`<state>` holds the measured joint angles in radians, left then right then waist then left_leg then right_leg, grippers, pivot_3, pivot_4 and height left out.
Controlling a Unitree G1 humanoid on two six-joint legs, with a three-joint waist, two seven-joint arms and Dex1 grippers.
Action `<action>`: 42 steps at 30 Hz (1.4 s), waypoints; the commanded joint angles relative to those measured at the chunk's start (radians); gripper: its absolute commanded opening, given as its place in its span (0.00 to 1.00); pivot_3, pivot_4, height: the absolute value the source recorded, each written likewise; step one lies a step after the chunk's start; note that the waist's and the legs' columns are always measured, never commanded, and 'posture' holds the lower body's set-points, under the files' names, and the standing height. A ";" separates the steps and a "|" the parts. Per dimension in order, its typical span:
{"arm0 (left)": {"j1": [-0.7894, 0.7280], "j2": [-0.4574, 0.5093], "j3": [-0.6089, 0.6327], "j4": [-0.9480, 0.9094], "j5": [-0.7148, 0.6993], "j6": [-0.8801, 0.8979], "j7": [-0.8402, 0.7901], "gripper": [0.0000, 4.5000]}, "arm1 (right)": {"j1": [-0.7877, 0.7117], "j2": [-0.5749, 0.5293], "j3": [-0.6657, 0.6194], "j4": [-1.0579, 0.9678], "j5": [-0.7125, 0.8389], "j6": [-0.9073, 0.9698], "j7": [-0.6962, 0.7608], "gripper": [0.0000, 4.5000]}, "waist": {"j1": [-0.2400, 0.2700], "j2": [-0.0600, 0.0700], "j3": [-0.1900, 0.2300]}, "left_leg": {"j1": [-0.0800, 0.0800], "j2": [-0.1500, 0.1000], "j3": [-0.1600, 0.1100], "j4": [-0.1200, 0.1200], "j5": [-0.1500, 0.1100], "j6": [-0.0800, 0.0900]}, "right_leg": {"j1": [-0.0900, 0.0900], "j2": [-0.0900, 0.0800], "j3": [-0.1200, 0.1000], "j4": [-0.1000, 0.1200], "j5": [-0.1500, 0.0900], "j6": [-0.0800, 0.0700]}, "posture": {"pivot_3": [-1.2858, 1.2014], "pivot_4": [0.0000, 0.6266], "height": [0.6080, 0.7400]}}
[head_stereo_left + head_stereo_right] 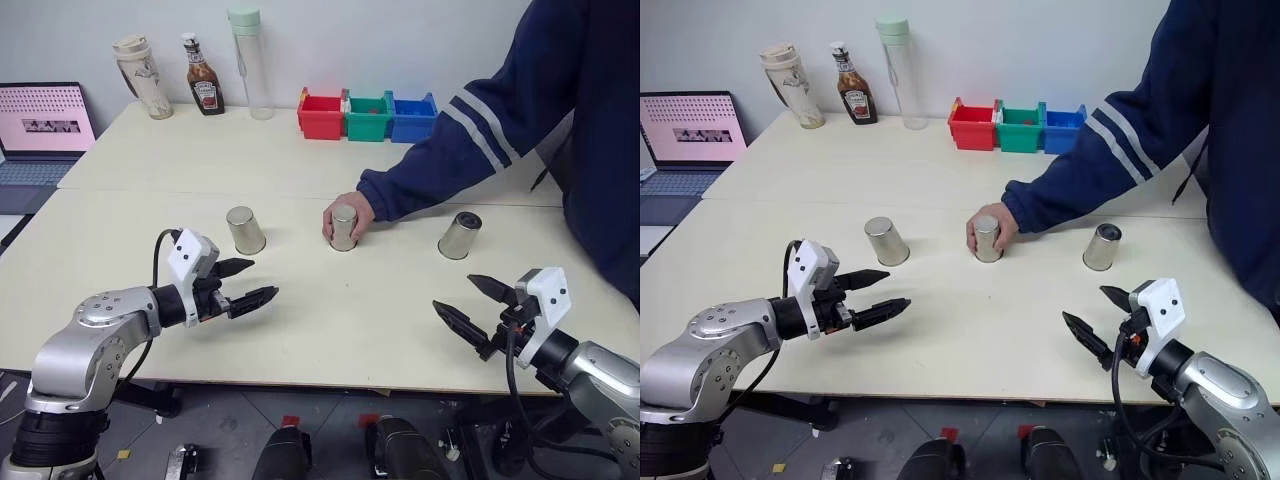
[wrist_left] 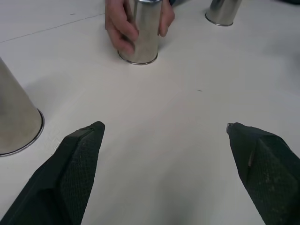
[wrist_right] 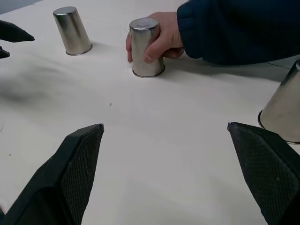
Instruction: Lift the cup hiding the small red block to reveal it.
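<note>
Three steel cups stand upside down in a row on the pale table (image 1: 300, 330): the left cup (image 1: 245, 230), the middle cup (image 1: 344, 227) and the right cup (image 1: 460, 235), each well apart from its neighbour. A person's hand (image 1: 352, 212) is wrapped around the middle cup, which rests mouth-down on the table, probably because the person is setting or shuffling the cups before the robot chooses. The small red block shows nowhere, so it is presumably under one of the three, and nothing tells which. Both arms wait at the near side, short of the cups and touching nothing, which suits a pause while the person's hand is in the way. The left gripper (image 1: 247, 283) has its fingers spread apart and empty, aimed toward the stretch between the left and middle cups; the right gripper (image 1: 478, 308) is likewise spread wide and empty, pointing in toward the row. At the far edge stand a cloudy tumbler (image 1: 143, 77), a brown sauce bottle (image 1: 205, 88) whose label is too small to read, and a tall clear bottle with a green cap (image 1: 249, 62), with red, green and blue bins (image 1: 367, 116) side by side; a laptop (image 1: 42, 122) at the left shows a pink screen with no legible writing
</note>
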<state>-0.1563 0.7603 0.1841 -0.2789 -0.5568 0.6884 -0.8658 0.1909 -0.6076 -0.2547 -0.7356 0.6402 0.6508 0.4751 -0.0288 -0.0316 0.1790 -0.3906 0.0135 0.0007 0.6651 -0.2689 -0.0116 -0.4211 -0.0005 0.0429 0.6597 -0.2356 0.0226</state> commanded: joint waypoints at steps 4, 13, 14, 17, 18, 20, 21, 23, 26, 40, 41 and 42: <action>0.002 0.004 0.011 -0.039 -0.012 -0.022 -0.014 0.99 | 0.003 -0.001 -0.013 -0.011 -0.010 -0.032 0.009 1.00 | 0.000 0.000 0.000 | 0.000 0.000 0.000 0.000 0.000 0.000 | 0.000 0.000 0.000 0.000 0.000 0.000 | 0.52 0.24 1.00; -0.026 -0.009 0.003 -0.005 0.013 -0.051 0.007 0.99 | -0.016 0.004 0.001 -0.027 -0.001 -0.014 -0.009 1.00 | 0.000 0.000 0.000 | 0.000 0.000 0.000 0.000 0.000 0.000 | 0.000 0.000 0.000 0.000 0.000 0.000 | 0.52 0.24 1.00; -0.027 -0.009 0.006 -0.005 0.010 -0.048 0.007 0.99 | -0.018 0.003 0.000 -0.028 -0.001 -0.013 -0.010 1.00 | 0.000 0.000 0.000 | 0.000 0.000 0.000 0.000 0.000 0.000 | 0.000 0.000 0.000 0.000 0.000 0.000 | 0.52 0.24 1.00; -0.030 -0.006 0.010 -0.003 0.007 -0.041 0.009 0.99 | -0.018 0.003 -0.002 -0.031 0.002 -0.009 -0.010 1.00 | 0.000 0.000 0.000 | 0.000 0.000 0.000 0.000 0.000 0.000 | 0.000 0.000 0.000 0.000 0.000 0.000 | 0.52 0.24 1.00; -0.027 0.001 0.002 0.001 0.021 -0.055 0.002 0.99 | -0.019 0.004 0.002 -0.030 -0.001 -0.010 -0.011 1.00 | 0.000 0.000 0.000 | 0.000 0.000 0.000 0.000 0.000 0.000 | 0.000 0.000 0.000 0.000 0.000 0.000 | 0.52 0.24 1.00; -0.019 0.005 -0.012 0.002 0.046 -0.082 -0.002 0.99 | -0.017 0.011 0.011 -0.025 -0.010 -0.015 -0.015 1.00 | 0.000 0.000 0.000 | 0.000 0.000 0.000 0.000 0.000 0.000 | 0.000 0.000 0.000 0.000 0.000 0.000 | 0.52 0.24 1.00; -0.018 0.001 -0.011 -0.003 0.042 -0.077 -0.001 0.99 | -0.016 0.014 0.015 -0.024 -0.014 -0.016 -0.018 1.00 | 0.000 0.000 0.000 | 0.000 0.000 0.000 0.000 0.000 0.000 | 0.000 0.000 0.000 0.000 0.000 0.000 | 0.52 0.24 1.00; -0.017 -0.002 -0.003 -0.015 0.027 -0.064 -0.002 0.99 | -0.012 0.016 0.016 -0.028 -0.013 -0.016 -0.021 1.00 | 0.000 0.000 0.000 | 0.000 0.000 0.000 0.000 0.000 0.000 | 0.000 0.000 0.000 0.000 0.000 0.000 | 0.52 0.24 1.00; -0.025 0.005 0.003 -0.010 0.023 -0.065 -0.008 0.99 | -0.009 0.012 0.006 -0.031 -0.008 -0.014 -0.020 1.00 | 0.000 0.000 0.000 | 0.000 0.000 0.000 0.000 0.000 0.000 | 0.000 0.000 0.000 0.000 0.000 0.000 | 0.52 0.24 1.00; -0.041 -0.012 0.001 -0.003 0.015 -0.073 -0.006 0.99 | 0.011 0.015 -0.018 -0.012 -0.017 -0.033 -0.012 1.00 | 0.000 0.000 0.000 | 0.000 0.000 0.000 0.000 0.000 0.000 | 0.000 0.000 0.000 0.001 0.000 0.000 | 0.52 0.24 1.00; -0.041 -0.012 0.001 -0.001 0.017 -0.078 -0.006 0.99 | 0.010 0.015 -0.023 -0.005 -0.020 -0.036 -0.013 1.00 | 0.000 0.000 0.000 | 0.000 0.000 0.000 0.000 0.000 0.000 | 0.000 0.000 0.000 0.001 0.000 0.000 | 0.52 0.24 1.00; -0.045 -0.013 0.004 0.008 0.020 -0.085 -0.006 0.99 | 0.005 0.015 -0.030 0.002 -0.020 -0.037 -0.015 1.00 | 0.000 0.000 0.000 | 0.000 0.000 0.000 0.000 0.000 0.000 | 0.000 0.000 0.000 0.001 0.000 0.000 | 0.52 0.24 1.00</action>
<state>-0.1904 0.7480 0.1671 -0.2644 -0.5315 0.6273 -0.8746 0.2067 -0.5903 -0.2471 -0.7340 0.6183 0.6394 0.4569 -0.0288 -0.0317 0.1789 -0.3901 0.0135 0.0010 0.6654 -0.2689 -0.0117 -0.4210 -0.0004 0.0429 0.6607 -0.2355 0.0227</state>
